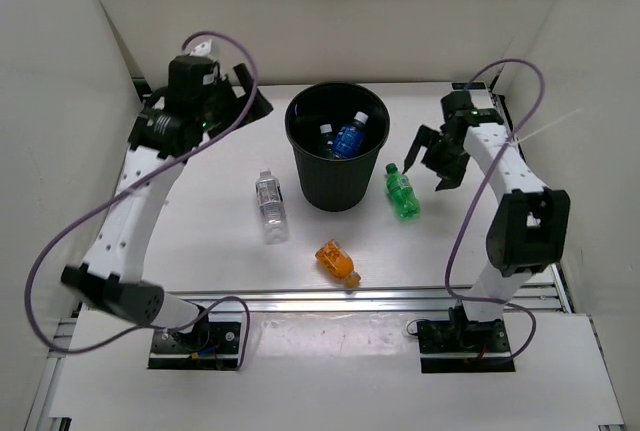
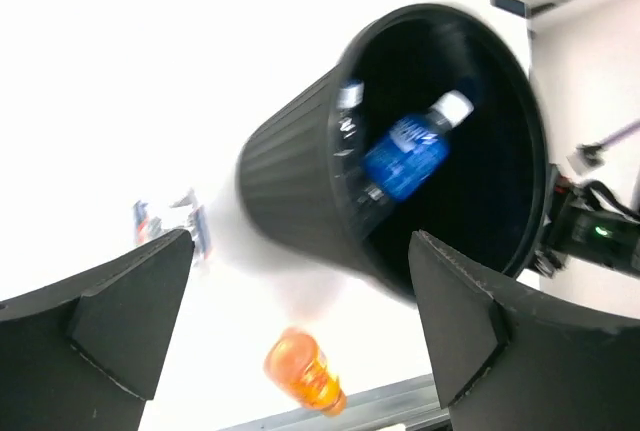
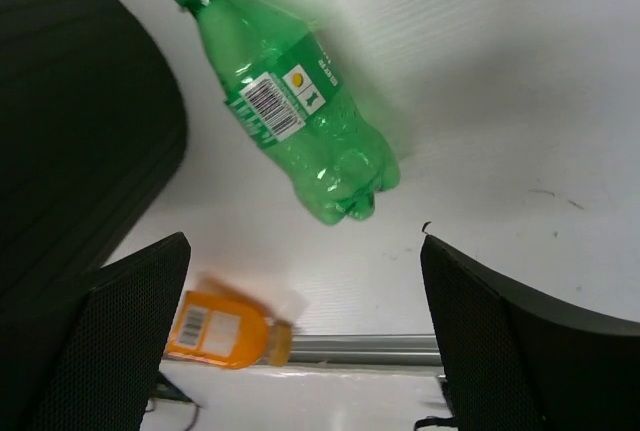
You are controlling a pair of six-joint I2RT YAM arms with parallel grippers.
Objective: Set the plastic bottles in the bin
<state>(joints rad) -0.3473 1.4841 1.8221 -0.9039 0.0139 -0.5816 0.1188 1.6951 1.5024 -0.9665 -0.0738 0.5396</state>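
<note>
The black bin (image 1: 335, 183) stands upright mid-table. Inside it lie a blue-labelled plastic bottle (image 1: 350, 136) and a clear one (image 1: 326, 139); the left wrist view also shows the blue-labelled bottle (image 2: 405, 156) in the bin (image 2: 290, 181). On the table lie a clear bottle (image 1: 270, 206) left of the bin, a green bottle (image 1: 402, 192) right of it, and a short orange bottle (image 1: 338, 262) in front. My left gripper (image 1: 252, 93) hangs open and empty, back left of the bin. My right gripper (image 1: 428, 163) is open and empty, just right of the green bottle (image 3: 285, 111).
White walls close in the table on the left, back and right. A metal rail (image 1: 360, 299) runs along the near edge, just in front of the orange bottle (image 3: 220, 331). Purple cables loop over both arms.
</note>
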